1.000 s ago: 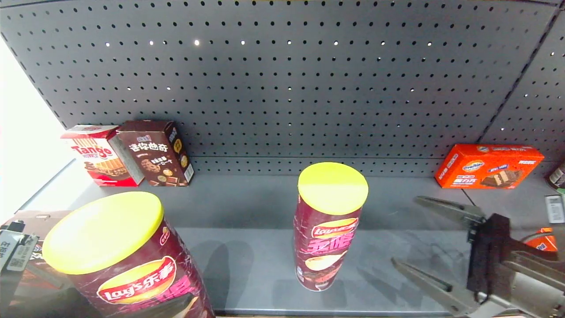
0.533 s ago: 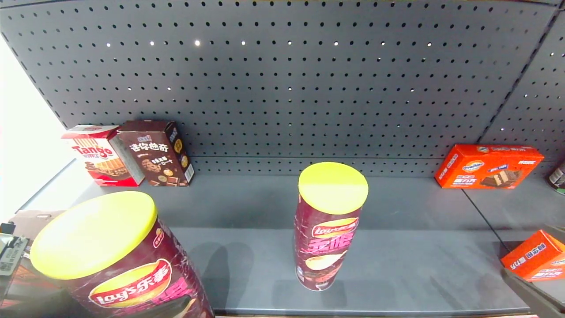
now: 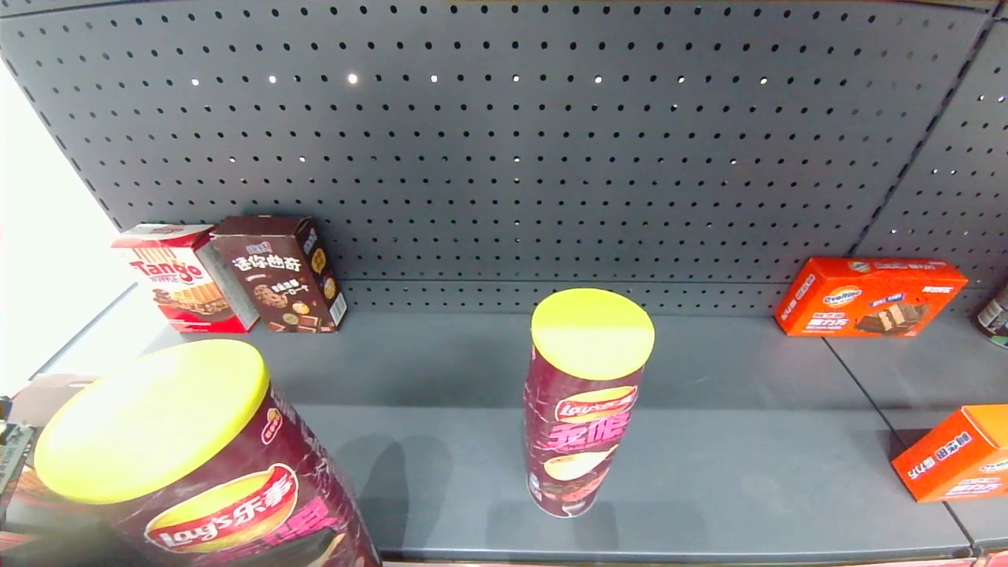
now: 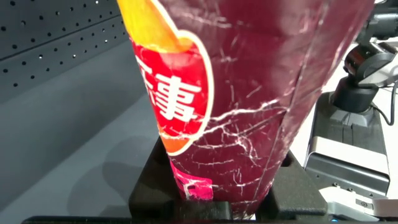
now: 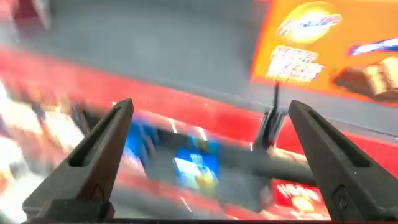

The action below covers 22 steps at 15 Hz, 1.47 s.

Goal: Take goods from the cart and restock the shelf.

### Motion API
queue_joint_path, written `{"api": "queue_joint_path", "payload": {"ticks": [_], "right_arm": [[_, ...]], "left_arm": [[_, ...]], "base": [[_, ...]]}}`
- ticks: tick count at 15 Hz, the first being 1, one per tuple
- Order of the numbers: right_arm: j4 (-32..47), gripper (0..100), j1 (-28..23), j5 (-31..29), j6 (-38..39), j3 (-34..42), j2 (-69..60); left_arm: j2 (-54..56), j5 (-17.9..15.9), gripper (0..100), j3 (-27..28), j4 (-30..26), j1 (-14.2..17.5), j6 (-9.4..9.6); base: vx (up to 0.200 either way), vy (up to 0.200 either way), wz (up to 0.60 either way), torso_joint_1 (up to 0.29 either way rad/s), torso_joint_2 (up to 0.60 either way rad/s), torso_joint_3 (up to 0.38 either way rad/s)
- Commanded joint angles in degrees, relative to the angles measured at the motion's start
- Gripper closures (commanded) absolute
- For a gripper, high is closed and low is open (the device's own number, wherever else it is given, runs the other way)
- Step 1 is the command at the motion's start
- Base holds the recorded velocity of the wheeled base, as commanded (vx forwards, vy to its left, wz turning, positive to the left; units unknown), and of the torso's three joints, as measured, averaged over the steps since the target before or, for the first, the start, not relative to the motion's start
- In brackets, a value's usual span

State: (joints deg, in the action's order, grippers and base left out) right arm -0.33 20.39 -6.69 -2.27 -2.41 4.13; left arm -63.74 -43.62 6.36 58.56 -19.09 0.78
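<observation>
A maroon chip can with a yellow lid (image 3: 587, 402) stands upright in the middle of the grey shelf (image 3: 732, 449). A second chip can of the same kind (image 3: 197, 465) hangs tilted in front of the shelf's left end, with my left gripper (image 4: 227, 200) shut around the lower part of the can (image 4: 236, 93). My right gripper (image 5: 214, 168) is open with nothing between its fingers. It hangs low before the shelf's red front edge (image 5: 205, 112), below an orange box (image 5: 336, 43).
A red wafer box (image 3: 181, 276) and a brown cookie box (image 3: 279, 272) stand at the back left. One orange box (image 3: 870, 295) lies at the back right, another (image 3: 953, 453) at the front right. A pegboard wall (image 3: 504, 157) closes the back.
My right gripper has pulled back out of the head view to the lower right, uncovering the front orange box. The held can has drifted slightly down and left.
</observation>
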Motion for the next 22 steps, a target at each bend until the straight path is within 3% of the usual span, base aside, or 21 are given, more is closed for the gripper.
{"api": "queue_joint_path", "payload": {"ticks": [1, 4, 5, 6, 10, 12, 19, 22], "right_arm": [[-1.69, 0, -0.18, -0.95, 2.00, 1.80, -4.13], [-1.87, 0, -0.18, 0.72, 1.21, 1.71, -4.13], [-2.31, 0, -0.18, 6.87, -2.39, 1.80, -4.13], [-2.75, 0, -0.18, 8.45, -3.53, 1.97, -4.13], [-2.48, 0, 0.87, 9.33, -2.21, 2.33, -4.13], [0.59, 0, 0.61, 4.41, 2.36, 2.24, -4.13], [0.33, 0, 0.70, 4.41, 2.44, 2.33, -4.13], [0.33, 0, 0.70, 4.41, 2.44, 2.33, -4.13]], "left_arm": [[0.11, 0.02, 100, -0.04, -0.03, 0.02, 0.01], [0.29, 0.02, 100, -0.04, 0.06, 0.02, 0.01], [0.81, 0.02, 100, -0.12, -0.03, 0.02, 0.01], [0.81, 0.02, 100, -0.12, -0.03, 0.02, 0.01], [1.08, -0.06, 100, -0.56, -0.03, 0.02, 0.01], [1.78, -0.06, 100, -0.83, -0.03, 0.02, 0.01], [3.10, 0.29, 100, 0.05, 0.06, 0.02, -0.08], [1.69, 0.90, 100, 1.72, -0.12, 0.46, -2.54]], "base": [[0.000, 0.000, 0.00, 0.000, 0.00, 0.000], [0.000, 0.000, 0.00, 0.000, 0.00, 0.000], [0.000, 0.000, 0.00, 0.000, 0.00, 0.000], [0.000, 0.000, 0.00, 0.000, 0.00, 0.000], [0.000, 0.000, 0.00, 0.000, 0.00, 0.000], [0.000, 0.000, 0.00, 0.000, 0.00, 0.000], [0.000, 0.000, 0.00, 0.000, 0.00, 0.000], [0.000, 0.000, 0.00, 0.000, 0.00, 0.000]]}}
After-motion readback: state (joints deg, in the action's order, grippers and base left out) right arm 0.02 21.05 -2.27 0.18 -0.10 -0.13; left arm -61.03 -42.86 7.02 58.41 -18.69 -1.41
